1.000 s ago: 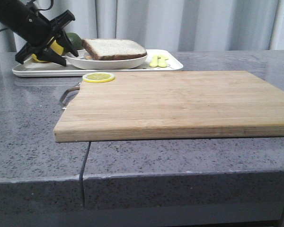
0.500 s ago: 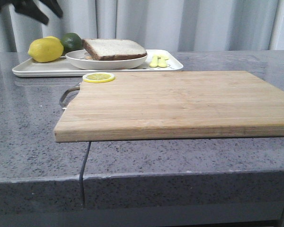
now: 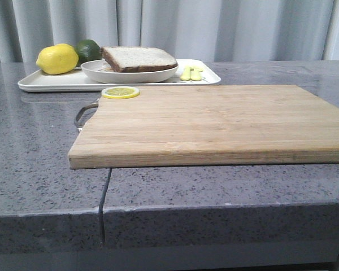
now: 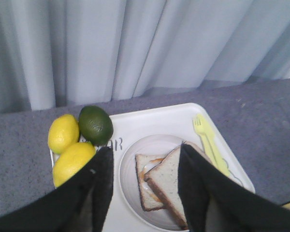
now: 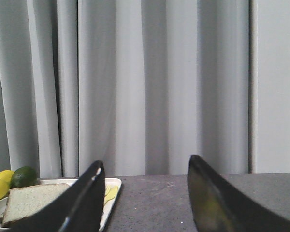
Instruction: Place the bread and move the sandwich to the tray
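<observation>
The sandwich [image 3: 138,57] sits in a shallow white dish [image 3: 130,74] on the white tray [image 3: 56,83] at the back left. In the left wrist view the top bread slice [image 4: 171,176] lies skewed over an egg-topped slice [image 4: 146,181] in the dish [image 4: 133,162]. My left gripper [image 4: 145,149] is open and empty, high above the dish, out of the front view. My right gripper [image 5: 145,162] is open and empty, facing the curtain, with the tray [image 5: 113,186] and bread [image 5: 31,200] off to one side.
A wooden cutting board [image 3: 214,121] with a metal handle fills the middle of the grey counter; a lemon slice [image 3: 120,92] lies on its far left corner. Lemons [image 3: 57,59], a lime [image 3: 88,49] and yellow plastic cutlery [image 3: 191,73] share the tray.
My left gripper was low over the tray's left end by the lemon; it has risen up and left the front view. The dish and sandwich stay in place.
</observation>
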Robot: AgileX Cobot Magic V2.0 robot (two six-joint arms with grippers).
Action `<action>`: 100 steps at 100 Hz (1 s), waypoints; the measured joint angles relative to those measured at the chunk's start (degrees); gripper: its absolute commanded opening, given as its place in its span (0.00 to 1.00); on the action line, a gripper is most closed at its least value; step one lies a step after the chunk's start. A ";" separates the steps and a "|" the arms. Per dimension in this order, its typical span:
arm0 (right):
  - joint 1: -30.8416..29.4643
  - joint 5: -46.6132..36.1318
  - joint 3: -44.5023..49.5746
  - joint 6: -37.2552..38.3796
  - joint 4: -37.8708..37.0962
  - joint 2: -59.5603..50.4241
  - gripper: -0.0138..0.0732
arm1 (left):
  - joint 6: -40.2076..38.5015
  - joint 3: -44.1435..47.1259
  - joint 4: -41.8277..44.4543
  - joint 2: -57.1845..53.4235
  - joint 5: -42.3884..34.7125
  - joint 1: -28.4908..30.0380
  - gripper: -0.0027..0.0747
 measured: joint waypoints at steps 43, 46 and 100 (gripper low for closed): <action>0.00 0.00 0.00 -5.84 2.66 0.00 0.62 | 5.90 53.30 0.00 -44.48 -27.47 -9.56 0.42; 0.00 0.23 0.00 -6.23 2.76 0.00 0.62 | 6.00 57.97 0.00 -48.12 -30.35 -10.15 0.42; 0.00 8.46 6.91 -11.78 4.77 -10.70 0.62 | 6.00 104.32 1.11 -94.49 -48.36 -11.28 0.42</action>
